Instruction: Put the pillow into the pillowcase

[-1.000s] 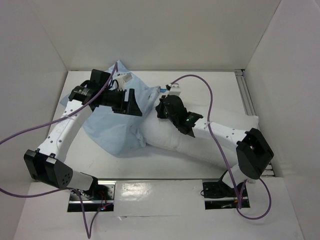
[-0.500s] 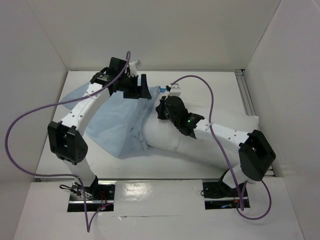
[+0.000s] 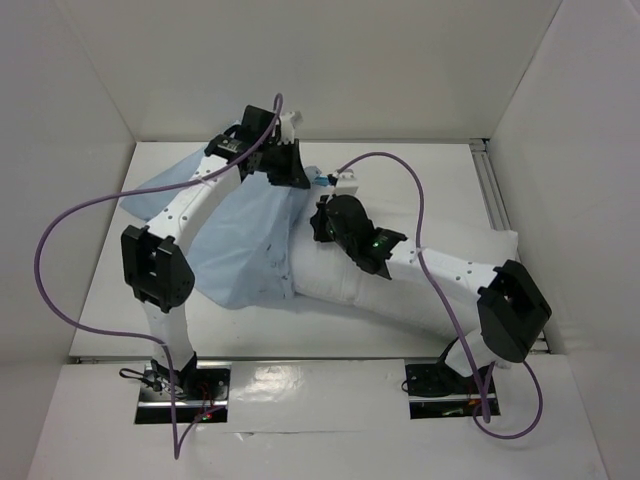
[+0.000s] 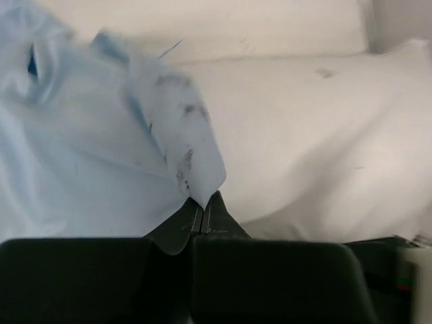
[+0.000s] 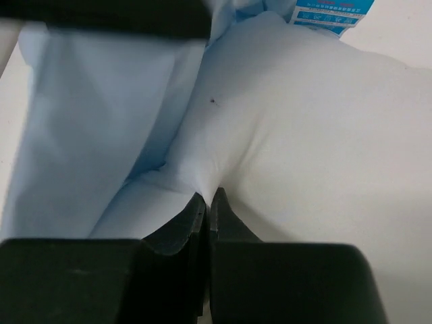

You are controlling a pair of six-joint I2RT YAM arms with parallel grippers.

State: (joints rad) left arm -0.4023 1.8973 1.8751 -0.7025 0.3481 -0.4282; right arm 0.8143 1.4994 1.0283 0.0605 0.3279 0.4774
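Your table (image 3: pixel 440 170) carries the pillow (image 3: pixel 335 280) across its middle. The pillow's long axis runs from the right side, near your right arm's base, slightly away and leftward to the centre. The case (image 3: pixel 240 240) lies flat and wrinkled to the left of it, and its open side meets the pillow's left end. You cannot tell from here how far that end is already inside. So the coming move turns on that one line. The case lies left of the pillow along the pillow's own axis, and either the pillow goes left or the mouth is drawn right over it. Your left arm reaches over the case to the far centre, putting the left gripper (image 3: pixel 288 168) at the far edge of the mouth. The right gripper (image 3: pixel 325 218) sits just beside it, on top of the pillow's left end, so it is the nearer one to the pillow. In the left wrist view the fingers (image 4: pixel 181 226) are pressed together on a flap of blue hem, with the white pillow to the right of them. In the right wrist view the fingers (image 5: pixel 179 226) are pinched tight on a fold of white fabric, with blue cloth to their left. A small blue tag (image 5: pixel 327 8) shows at the far edge of that view.
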